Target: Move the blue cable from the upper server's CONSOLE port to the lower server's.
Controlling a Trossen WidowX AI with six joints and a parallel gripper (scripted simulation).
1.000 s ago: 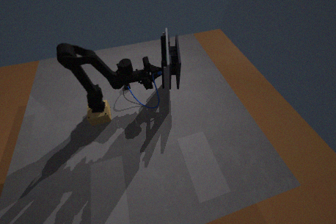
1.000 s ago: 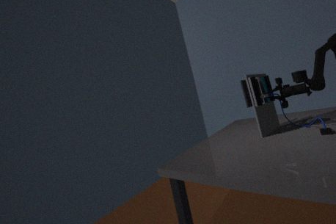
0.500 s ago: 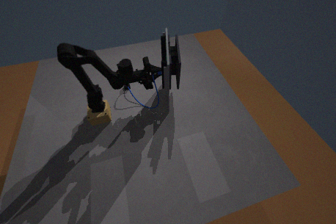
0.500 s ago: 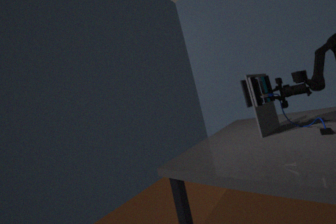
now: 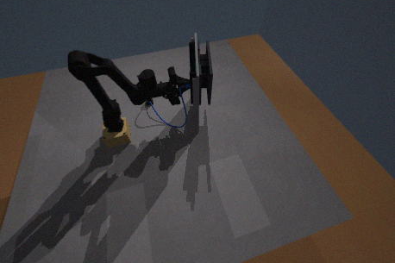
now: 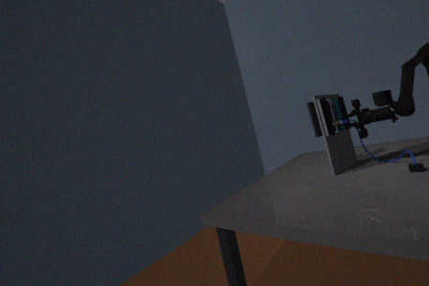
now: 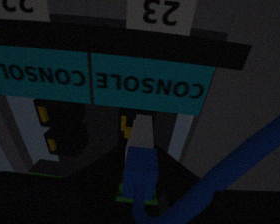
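In the wrist view you are holding the plug point(image 7: 141, 170) between nearly closed fingers of the gripper point(image 7: 139, 148) point(image 5: 188, 85) point(image 6: 347, 122), its blue body at bottom centre and its pale nose pointing up the frame. The blue cable point(image 7: 241, 162) point(image 5: 166, 122) point(image 6: 375, 158) is sweeping off toward the right edge. Just beyond, the nose is overlapping a port opening beneath the right-hand teal CONSOLE label point(image 7: 151, 85); how deep it is sitting, you cannot tell. Farther up, the tag marked 23 point(image 7: 161, 15) is showing upside down at the top edge. You are gripping the plug, so that much looks done; whether this port belongs to the upper or lower server is not clear, so pulling out may remain. Seating it with a click, if still due, and letting go are remaining.
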